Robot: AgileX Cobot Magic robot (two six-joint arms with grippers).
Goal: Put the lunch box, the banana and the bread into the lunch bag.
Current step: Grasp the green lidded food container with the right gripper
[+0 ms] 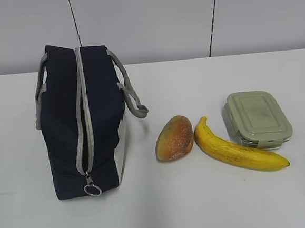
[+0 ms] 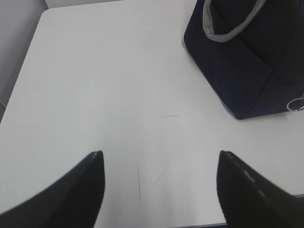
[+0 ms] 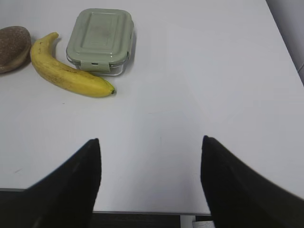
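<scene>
The navy lunch bag stands at the left with its grey zipper open and the ring pull at the near end; its corner shows in the left wrist view. The bread lies right of the bag and shows at the left edge of the right wrist view. The banana lies between the bread and the green-lidded lunch box; both show in the right wrist view, the banana and the lunch box. My left gripper and right gripper are open, empty, over bare table near its front edge. Neither shows in the exterior view.
The white table runs to a grey wall at the back. Its front edge shows in both wrist views, under the left gripper and the right gripper. The bag's grey strap handles hang out to each side.
</scene>
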